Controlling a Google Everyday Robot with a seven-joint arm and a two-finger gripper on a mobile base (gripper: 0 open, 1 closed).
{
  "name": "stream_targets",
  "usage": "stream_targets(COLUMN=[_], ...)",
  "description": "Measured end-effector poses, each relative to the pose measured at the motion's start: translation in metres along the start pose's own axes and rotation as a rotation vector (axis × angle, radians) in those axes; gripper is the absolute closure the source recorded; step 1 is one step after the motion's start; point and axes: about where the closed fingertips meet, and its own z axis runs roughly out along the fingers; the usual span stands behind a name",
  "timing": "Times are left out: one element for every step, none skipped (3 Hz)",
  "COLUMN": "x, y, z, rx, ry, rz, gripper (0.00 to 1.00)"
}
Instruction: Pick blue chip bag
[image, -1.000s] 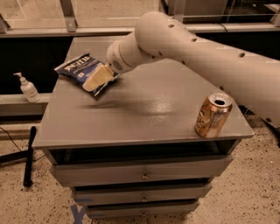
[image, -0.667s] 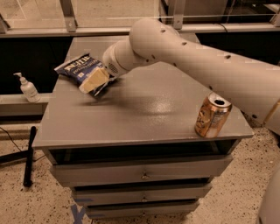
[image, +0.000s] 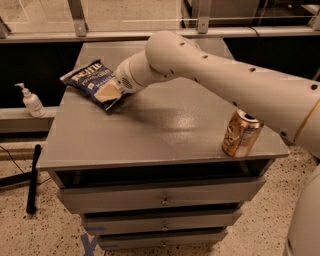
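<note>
The blue chip bag (image: 86, 78), dark navy with white lettering, lies flat at the back left of the grey cabinet top (image: 165, 135). My gripper (image: 108, 93) shows as a tan tip at the end of the thick white arm. It is down on the bag's right end, touching or just above it. The wrist hides most of the gripper and the part of the bag under it.
An orange-gold soda can (image: 241, 133) stands upright near the front right corner, under my forearm. The cabinet has drawers (image: 162, 200) below. A white pump bottle (image: 31, 101) stands on a ledge to the left. A black rod (image: 32, 177) lies on the floor at left.
The gripper stays at the bag's right end. The forearm has swung lower and closer to the camera over the right side of the top. The bag and can have not moved.
</note>
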Motion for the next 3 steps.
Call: stream_targets(x=[0.004, 0.007, 0.002], y=[0.001, 0.003, -0.001], z=[0.002, 0.0, -0.01], rx=[0.008, 0.021, 0.048], ry=[-0.007, -0.012, -0.021], rz=[0.02, 0.034, 0.026], gripper=[0.62, 0.85, 1.0])
